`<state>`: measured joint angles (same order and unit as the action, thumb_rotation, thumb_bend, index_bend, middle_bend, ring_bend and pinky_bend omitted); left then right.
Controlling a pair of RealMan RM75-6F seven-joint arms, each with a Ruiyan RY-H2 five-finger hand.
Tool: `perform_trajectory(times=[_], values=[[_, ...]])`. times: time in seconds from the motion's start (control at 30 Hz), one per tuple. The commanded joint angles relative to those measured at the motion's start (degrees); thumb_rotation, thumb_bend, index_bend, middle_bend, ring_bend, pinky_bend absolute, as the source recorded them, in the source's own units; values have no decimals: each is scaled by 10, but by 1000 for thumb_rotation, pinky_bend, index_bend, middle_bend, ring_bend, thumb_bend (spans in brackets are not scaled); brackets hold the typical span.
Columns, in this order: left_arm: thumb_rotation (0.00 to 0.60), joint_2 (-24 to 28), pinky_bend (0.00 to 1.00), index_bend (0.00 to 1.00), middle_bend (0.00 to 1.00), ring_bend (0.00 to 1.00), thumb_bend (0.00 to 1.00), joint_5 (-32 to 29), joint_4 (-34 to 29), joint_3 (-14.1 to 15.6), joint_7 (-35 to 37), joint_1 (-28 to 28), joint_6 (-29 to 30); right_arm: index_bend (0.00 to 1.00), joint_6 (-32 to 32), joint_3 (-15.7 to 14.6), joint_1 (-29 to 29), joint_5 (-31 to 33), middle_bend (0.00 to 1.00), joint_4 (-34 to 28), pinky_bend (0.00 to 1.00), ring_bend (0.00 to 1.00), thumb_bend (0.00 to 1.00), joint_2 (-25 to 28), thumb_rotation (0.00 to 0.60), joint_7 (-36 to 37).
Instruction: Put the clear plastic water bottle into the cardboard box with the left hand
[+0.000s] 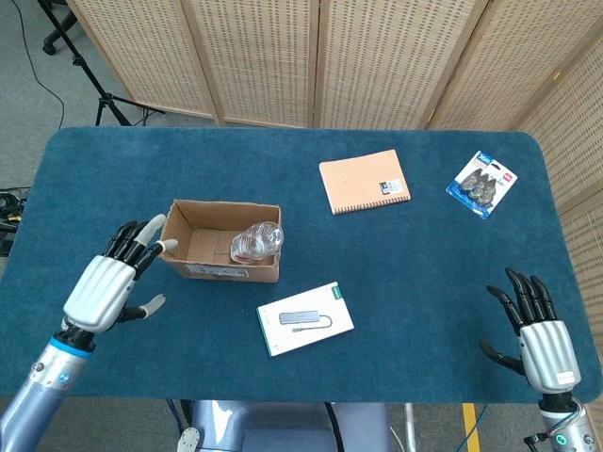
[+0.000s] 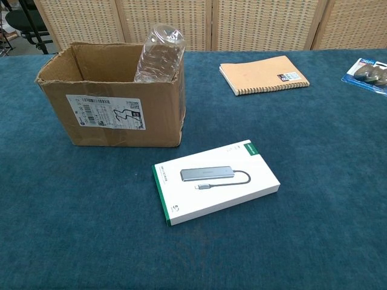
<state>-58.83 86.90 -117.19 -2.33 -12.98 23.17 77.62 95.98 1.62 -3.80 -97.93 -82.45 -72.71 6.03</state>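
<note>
Covering the counter point(image 1: 424, 282) is blue carpet; woven folding screens point(image 1: 377, 56) stand behind. Bottle point(image 2: 158, 53) rests in box point(image 2: 109, 112). Both hands, left hand point(image 1: 105, 284) and right hand point(image 1: 539, 337), spread fingers, holding nothing.

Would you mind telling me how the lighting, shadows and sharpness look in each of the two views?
Head view: even, soft light, only a faint shadow beside the cardboard box; the left hand and right hand are sharp, without motion blur. Chest view: equally diffuse, a soft shadow under the white product box; the clear bottle shows mild highlights, no harsh glare, and the cardboard box's printed label stays legible.
</note>
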Motion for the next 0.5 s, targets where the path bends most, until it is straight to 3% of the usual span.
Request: perform_trajectory(times=[0.03,0.23,0.5], values=[[600,-2,0,205,0,0,241,36,6,41,-81,-45,34,177,0,1,0,1,0,0,0,0,105,0,600,0],[600,-47,0,205,0,0,252,45,41,55,-145,-80,58,176,2,1,0,1,0,-1,0,0,105,1,600,0],[600,-90,0,205,0,0,278,65,95,73,-148,-125,98,176,-1,0,-1,1,0,1,0,0,106,0,600,0]])
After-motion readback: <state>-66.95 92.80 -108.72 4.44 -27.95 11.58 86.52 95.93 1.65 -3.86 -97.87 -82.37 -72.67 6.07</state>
